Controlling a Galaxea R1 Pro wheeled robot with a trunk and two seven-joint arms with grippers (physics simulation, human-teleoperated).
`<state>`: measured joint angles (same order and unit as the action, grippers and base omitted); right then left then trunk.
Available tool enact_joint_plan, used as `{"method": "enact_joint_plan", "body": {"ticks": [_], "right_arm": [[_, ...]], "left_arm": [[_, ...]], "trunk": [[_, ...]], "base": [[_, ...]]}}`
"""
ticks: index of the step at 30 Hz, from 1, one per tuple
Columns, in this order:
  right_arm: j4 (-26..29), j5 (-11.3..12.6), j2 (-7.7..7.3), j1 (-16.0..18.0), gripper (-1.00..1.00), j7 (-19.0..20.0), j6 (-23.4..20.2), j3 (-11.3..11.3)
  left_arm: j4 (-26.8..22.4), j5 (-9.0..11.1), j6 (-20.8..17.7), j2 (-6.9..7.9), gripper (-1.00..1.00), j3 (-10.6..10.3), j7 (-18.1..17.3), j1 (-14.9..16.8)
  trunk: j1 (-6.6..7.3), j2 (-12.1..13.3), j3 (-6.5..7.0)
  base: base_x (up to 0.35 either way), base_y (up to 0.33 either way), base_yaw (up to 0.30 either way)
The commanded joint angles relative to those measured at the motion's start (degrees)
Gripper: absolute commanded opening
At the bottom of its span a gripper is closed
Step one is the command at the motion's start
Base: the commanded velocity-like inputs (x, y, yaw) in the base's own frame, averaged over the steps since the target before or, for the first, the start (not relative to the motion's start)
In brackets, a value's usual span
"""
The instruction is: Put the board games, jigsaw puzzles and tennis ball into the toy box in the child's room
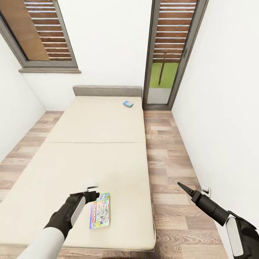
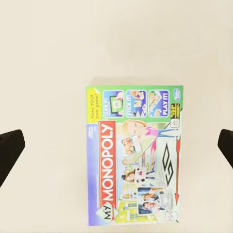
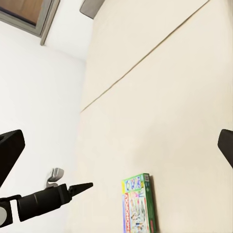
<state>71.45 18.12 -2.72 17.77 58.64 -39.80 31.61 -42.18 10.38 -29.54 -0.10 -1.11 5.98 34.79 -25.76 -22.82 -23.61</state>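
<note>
1. Left gripper [image 1: 90, 190] hangs above the near part of the bed [image 1: 90, 158], jaws spread wide with nothing between them; in the left wrist view its dark fingertips [image 2: 9, 153] sit at the two side edges, far apart.
2. Just beside the left gripper, toward the robot's right and slightly nearer the robot, lies the multicolour board game [image 1: 100, 210], flat on the mattress, face up, lettered MY MONOPOLY in the left wrist view [image 2: 135, 155]. No contact between fingers and box; the box lies between the two fingertips in that view, below them.
3. Bed: cream mattress in two panels, seam [image 1: 97, 142] running across beyond the left gripper. Game box sits on the near panel, a little right of the bed's mid-width.
4. Far beyond the left gripper, on the far panel near the grey headboard [image 1: 107, 90], lies the small blue board game [image 1: 128, 104], flat, well apart from the first box.
5. Right gripper [image 1: 183, 187] is held over the wood-plank floor [image 1: 172, 172] to the right of the bed, well apart from both boxes. Can't tell from the head view if its jaws are parted; in the right wrist view its fingertips [image 3: 10, 150] are at opposite edges, spread, empty.
6. Right wrist view also catches the Monopoly box [image 3: 138, 204] on the mattress and the left arm [image 3: 41, 201] reaching in beside it.
7. Beyond the bed: white wall, a shuttered window [image 1: 43, 32] and a tall glazed door [image 1: 171, 54].
</note>
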Motion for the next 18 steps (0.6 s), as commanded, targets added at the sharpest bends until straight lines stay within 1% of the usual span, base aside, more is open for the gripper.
{"method": "enact_joint_plan", "body": {"ticks": [1, 9, 18], "right_arm": [[0.0, 0.2, 0.0, 0.0, 1.0, 0.1, -0.4, 0.0], [0.0, 0.3, 0.0, -0.2, 1.0, 0.1, -0.3, 0.1], [0.0, 0.3, 0.0, -0.2, 1.0, 0.1, -0.2, 0.1]], "left_arm": [[-0.1, 0.6, -0.3, -0.02, 1.0, -0.1, 0.5, 0.0], [-0.1, 0.6, -0.3, -0.01, 1.0, -0.1, 0.5, 0.0], [-0.1, 0.6, -0.3, -0.02, 1.0, -0.1, 0.4, 0.0]], "trunk": [[-0.03, -0.1, -0.18], [-0.03, -0.1, -0.91], [-0.03, -0.1, -1.07]], "base": [[0.0, 0.0, 0.0], [0.0, 0.0, 0.0], [0.0, 0.0, 0.0]]}}
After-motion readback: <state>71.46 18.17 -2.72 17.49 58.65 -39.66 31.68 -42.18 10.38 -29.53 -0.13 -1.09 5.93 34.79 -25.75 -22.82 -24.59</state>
